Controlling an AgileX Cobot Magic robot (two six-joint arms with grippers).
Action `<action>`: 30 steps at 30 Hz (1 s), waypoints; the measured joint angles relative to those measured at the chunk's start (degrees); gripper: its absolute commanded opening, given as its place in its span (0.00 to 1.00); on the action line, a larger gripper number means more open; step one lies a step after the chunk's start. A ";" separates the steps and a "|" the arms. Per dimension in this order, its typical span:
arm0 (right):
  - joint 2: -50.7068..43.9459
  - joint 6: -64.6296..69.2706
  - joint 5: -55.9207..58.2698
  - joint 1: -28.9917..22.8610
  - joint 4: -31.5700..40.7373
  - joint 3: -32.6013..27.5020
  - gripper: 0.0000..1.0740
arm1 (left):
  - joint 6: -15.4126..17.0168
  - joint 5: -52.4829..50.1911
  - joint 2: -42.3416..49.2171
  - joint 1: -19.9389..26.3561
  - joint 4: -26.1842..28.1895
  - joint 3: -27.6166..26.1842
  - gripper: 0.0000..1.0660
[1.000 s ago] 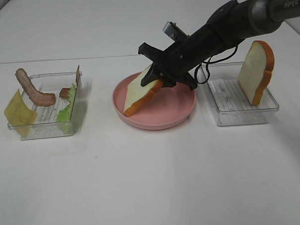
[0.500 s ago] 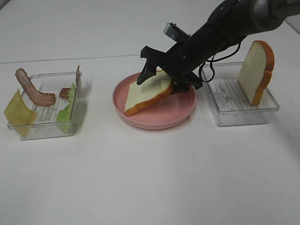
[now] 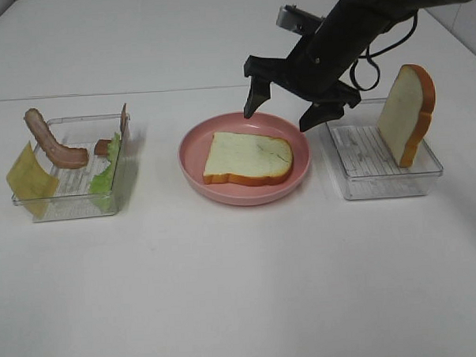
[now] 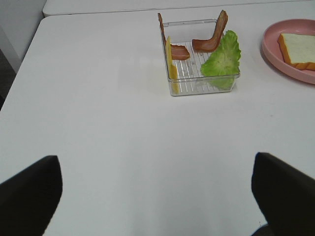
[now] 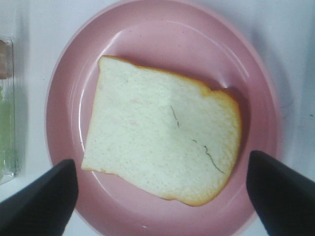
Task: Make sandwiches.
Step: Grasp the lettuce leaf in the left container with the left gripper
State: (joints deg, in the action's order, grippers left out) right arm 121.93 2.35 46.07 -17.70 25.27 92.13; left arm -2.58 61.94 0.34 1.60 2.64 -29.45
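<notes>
**Bread placed on the plate.** One white bread slice (image 3: 247, 157) with an orange-brown crust is being shown lying flat on the pink plate (image 3: 191, 153), at the middle of the white table (image 3: 243, 289). The right gripper (image 3: 280, 116) is being held above the plate's far side. Its jaws are spread wide, one to each side of the slice and apart from it. A second bread slice (image 3: 405, 112) is being kept upright on its edge at the right end of the right-hand tray (image 3: 381, 190). In the left-hand tray (image 3: 66, 214), bacon strips (image 3: 53, 143), a lettuce leaf (image 3: 107, 175) and a yellow cheese square (image 3: 29, 180) are being stored. The cheese is being propped on edge at the wall farthest from the plate, the lettuce at the wall nearest it. The left gripper (image 4: 157, 196) is being held over the table, well apart from that tray, its jaws spread wide around nothing.
</notes>
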 measured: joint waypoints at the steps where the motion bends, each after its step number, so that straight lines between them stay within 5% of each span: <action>1: -1.72 1.66 1.09 0.00 -2.58 0.00 0.89 | 0.00 0.00 0.00 0.00 0.00 0.00 0.94; 13: -14.21 12.15 12.43 0.00 -22.46 0.00 0.89 | 0.00 0.00 0.00 0.00 0.00 0.00 0.94; 19: -17.70 12.49 14.95 1.66 -24.52 0.00 0.89 | 0.00 0.00 0.00 0.00 0.00 0.00 0.94; 30: -23.38 7.62 22.75 17.19 -26.64 0.00 0.88 | 0.00 0.00 0.00 0.00 0.00 0.00 0.94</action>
State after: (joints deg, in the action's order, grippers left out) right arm 98.55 9.97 68.81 -0.52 -1.38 92.13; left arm -2.58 61.94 0.34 1.60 2.64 -29.45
